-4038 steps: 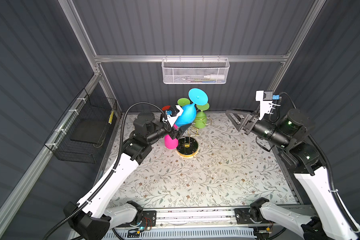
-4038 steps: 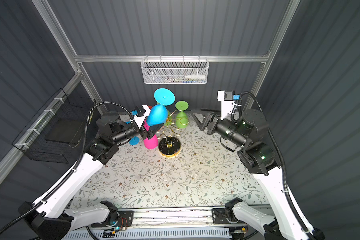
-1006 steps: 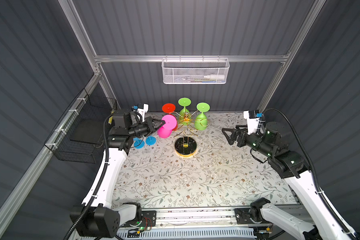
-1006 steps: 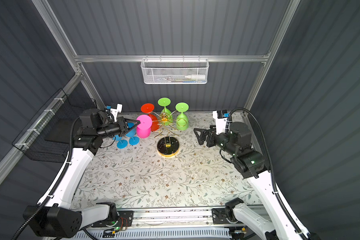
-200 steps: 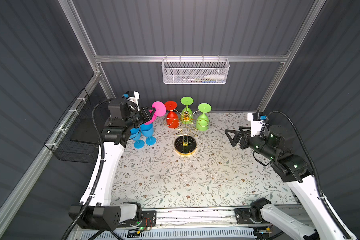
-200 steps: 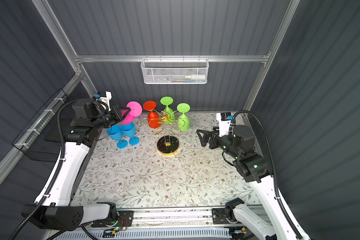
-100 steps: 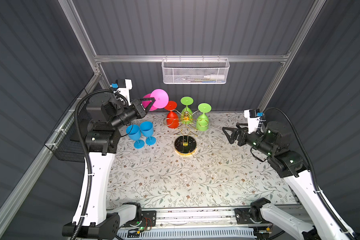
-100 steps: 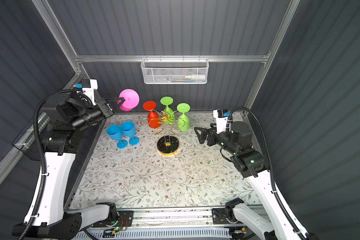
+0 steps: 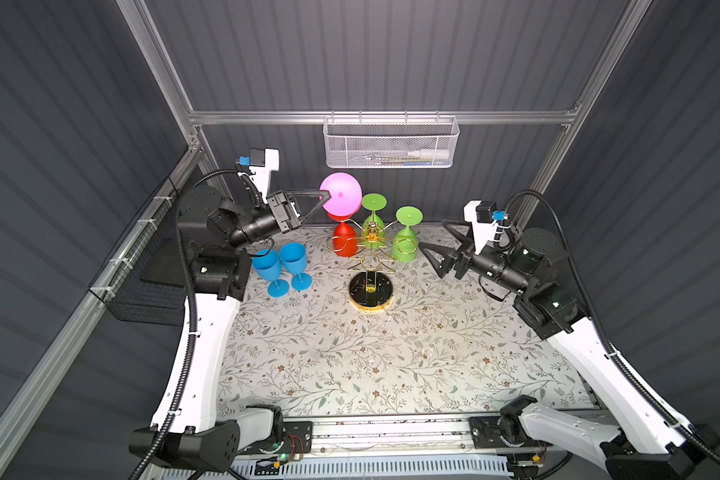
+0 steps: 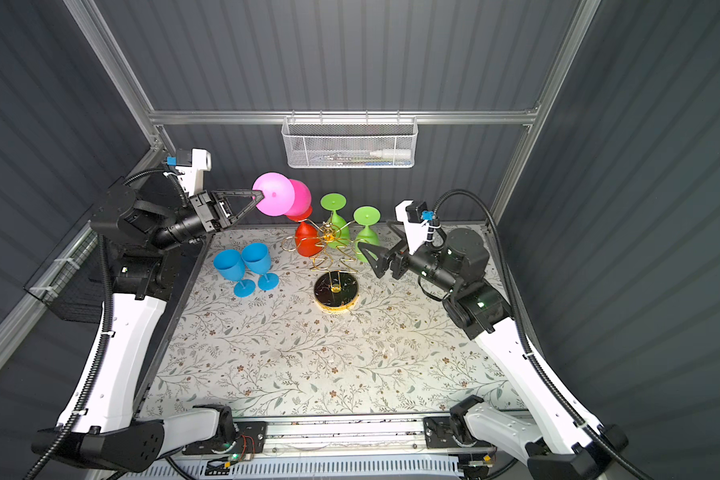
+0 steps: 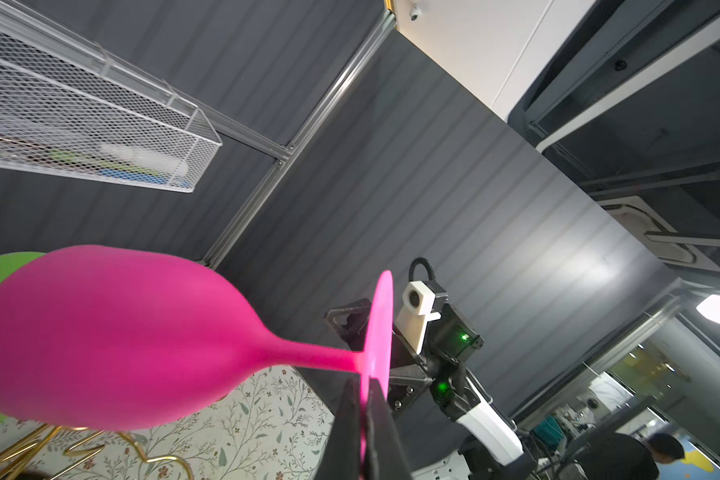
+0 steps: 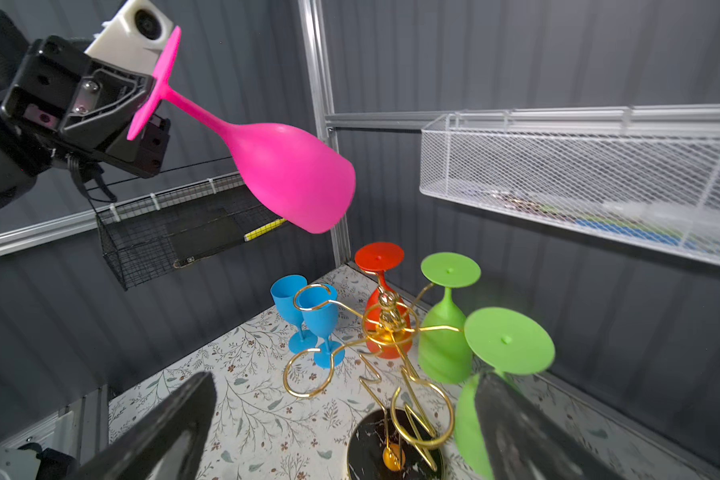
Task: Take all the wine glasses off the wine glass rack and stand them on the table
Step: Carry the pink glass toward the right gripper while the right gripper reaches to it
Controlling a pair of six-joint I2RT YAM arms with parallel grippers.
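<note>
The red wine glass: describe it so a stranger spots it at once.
Find the gold wire wine glass rack at the back of the floral tabletop. Three glasses hang upside down from it. The red wine glass hangs on its left in both top views, the only red one beside two green glasses.

Robot test cell: aluminium frame (image 9: 267,117), grey ribbed wall panels (image 9: 371,54).

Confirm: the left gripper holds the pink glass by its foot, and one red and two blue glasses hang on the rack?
Not blue: in the right wrist view, one red glass and two green glasses hang on the rack. The left gripper holds the pink glass by its foot.
</note>
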